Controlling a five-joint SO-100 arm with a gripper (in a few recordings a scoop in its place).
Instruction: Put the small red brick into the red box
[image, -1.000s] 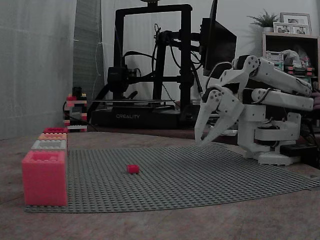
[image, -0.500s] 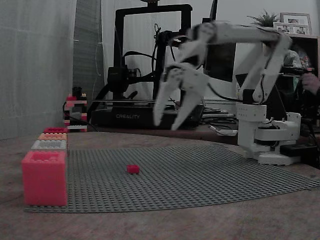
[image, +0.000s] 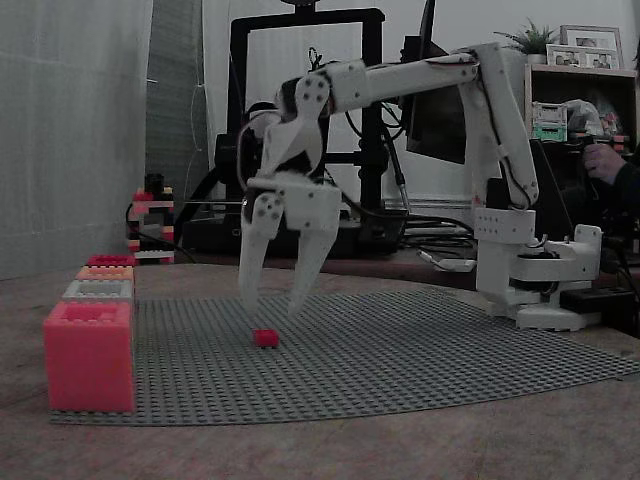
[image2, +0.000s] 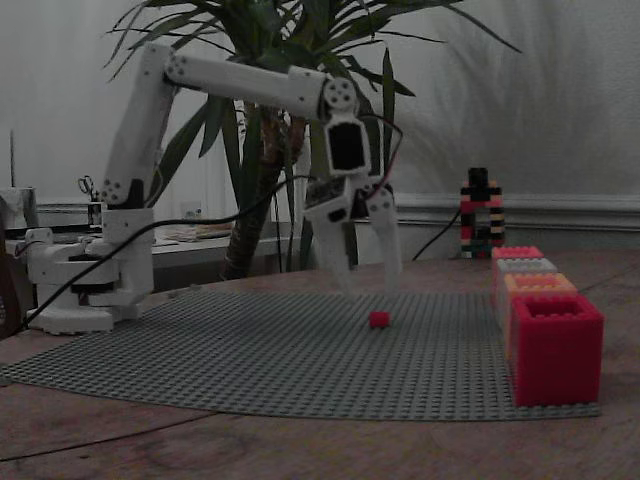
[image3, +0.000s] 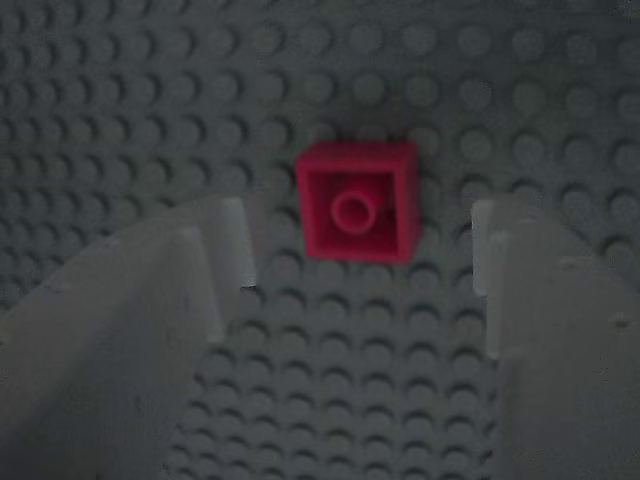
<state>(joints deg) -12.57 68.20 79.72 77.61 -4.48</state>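
We see the small red brick (image: 265, 338) (image2: 379, 319) (image3: 357, 200) lying flat on the grey studded baseplate (image: 400, 350) — a tiny square piece with its hollow underside facing up, its sides roughly in line with the plate's rows of studs in the wrist view. The red box (image: 89, 356) (image2: 556, 348) is a deep red, open-topped square box built of bricks, standing upright at the near corner of the plate as the nearest in a row of boxes — well apart from the brick, in both fixed views.
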